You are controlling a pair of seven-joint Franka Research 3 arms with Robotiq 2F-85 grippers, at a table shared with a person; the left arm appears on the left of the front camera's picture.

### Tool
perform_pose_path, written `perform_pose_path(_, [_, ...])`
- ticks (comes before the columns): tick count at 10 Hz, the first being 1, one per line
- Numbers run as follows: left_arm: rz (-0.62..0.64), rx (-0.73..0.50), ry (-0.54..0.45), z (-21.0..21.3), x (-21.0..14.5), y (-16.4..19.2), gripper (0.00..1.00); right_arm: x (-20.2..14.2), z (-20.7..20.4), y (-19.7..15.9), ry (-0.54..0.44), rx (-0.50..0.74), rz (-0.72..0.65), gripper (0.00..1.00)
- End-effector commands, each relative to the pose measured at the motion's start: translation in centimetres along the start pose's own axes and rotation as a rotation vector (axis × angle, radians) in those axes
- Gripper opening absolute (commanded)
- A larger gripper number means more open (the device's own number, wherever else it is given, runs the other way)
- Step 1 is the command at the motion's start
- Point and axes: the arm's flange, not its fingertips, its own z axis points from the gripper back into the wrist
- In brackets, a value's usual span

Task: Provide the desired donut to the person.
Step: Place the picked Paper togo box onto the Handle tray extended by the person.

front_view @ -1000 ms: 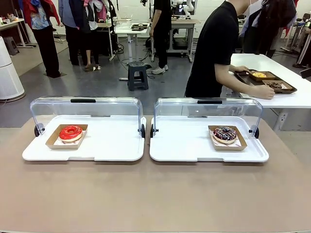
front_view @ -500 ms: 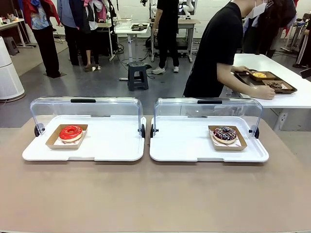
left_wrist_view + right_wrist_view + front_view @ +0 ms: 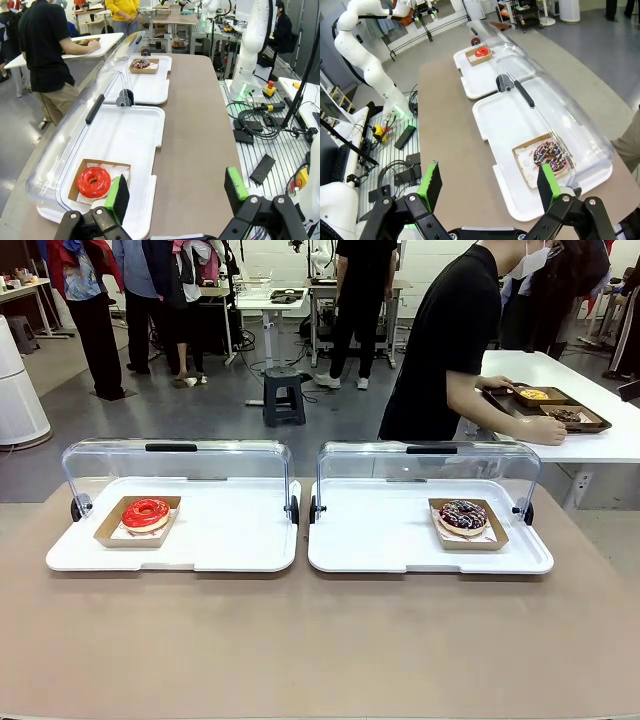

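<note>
On the brown surface point(image 3: 320, 650) two white trays sit side by side along its far edge, each with a clear domed lid swung open behind it. Toward the left edge of the surface, the left tray point(image 3: 215, 535) carries a red-glazed donut point(image 3: 146, 512) in a shallow cardboard holder, near that tray's left side. Toward the right edge, the right tray point(image 3: 385, 540) carries a chocolate donut with sprinkles point(image 3: 462, 515) in its own cardboard holder, near that tray's right side. The rest of both trays is bare, and the near half of the surface carries nothing.

Beyond the far right corner of the surface, the person point(image 3: 445, 350) in a black T-shirt stands turned away, bent over a separate white table point(image 3: 610, 440). Both of the person's hands rest on a dark brown tray point(image 3: 590, 425) there; it holds a yellowish item and a dark one.

From the left wrist view, the left hand point(image 3: 176, 192) hangs above the near edge of the surface beside the left tray, its green-padded fingers spread wide with nothing between them; the red-glazed donut lies just past its left finger. From the right wrist view, the right hand point(image 3: 487, 186) is likewise spread wide and holds nothing, poised above the near edge of the surface by the right tray, with the chocolate donut close beyond its right finger.
</note>
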Motion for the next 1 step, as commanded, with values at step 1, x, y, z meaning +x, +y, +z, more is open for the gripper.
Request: perform_pose_path(1, [-0.015, 0.009, -0.009, 0.01, 0.03, -0.14, 1.00, -0.16, -0.37, -0.24, -0.027, -0.012, 0.011, 1.00])
